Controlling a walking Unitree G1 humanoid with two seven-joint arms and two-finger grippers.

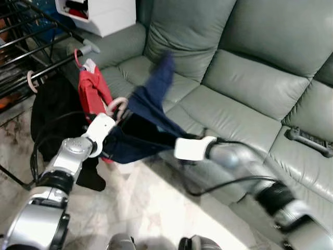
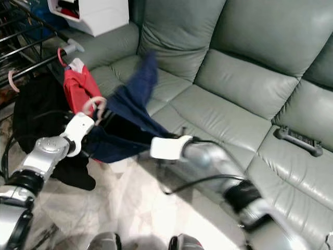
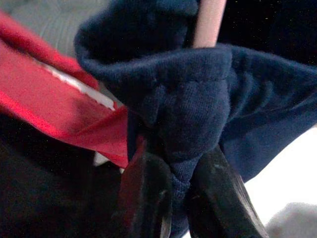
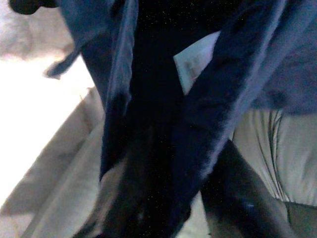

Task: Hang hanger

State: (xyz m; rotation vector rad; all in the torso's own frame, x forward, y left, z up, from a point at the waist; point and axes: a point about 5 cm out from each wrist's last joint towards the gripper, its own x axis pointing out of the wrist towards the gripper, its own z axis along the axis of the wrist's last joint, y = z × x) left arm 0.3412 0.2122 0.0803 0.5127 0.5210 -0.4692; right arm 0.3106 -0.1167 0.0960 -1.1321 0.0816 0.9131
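Two grippers carry one navy garment [image 1: 148,125] on a pink hanger [image 1: 117,105] between sofa [image 1: 250,78] and drying rack [image 1: 41,57]: left gripper [image 3: 171,198] pinches fabric, right gripper [image 4: 193,198] likewise; long axis runs 9-to-3, hook toward 10; hooking the rail comes next.

— What stands behind the fingers?
— A grey-green leather sofa [image 1: 244,78] with plump back cushions, a dark remote-like object [image 1: 309,140] lying on its seat.
— And below them?
— Pale marbled floor [image 1: 140,203], brightly lit in patches. Off to the side, a black metal drying rack [image 1: 31,47] and a white box [image 1: 104,15].
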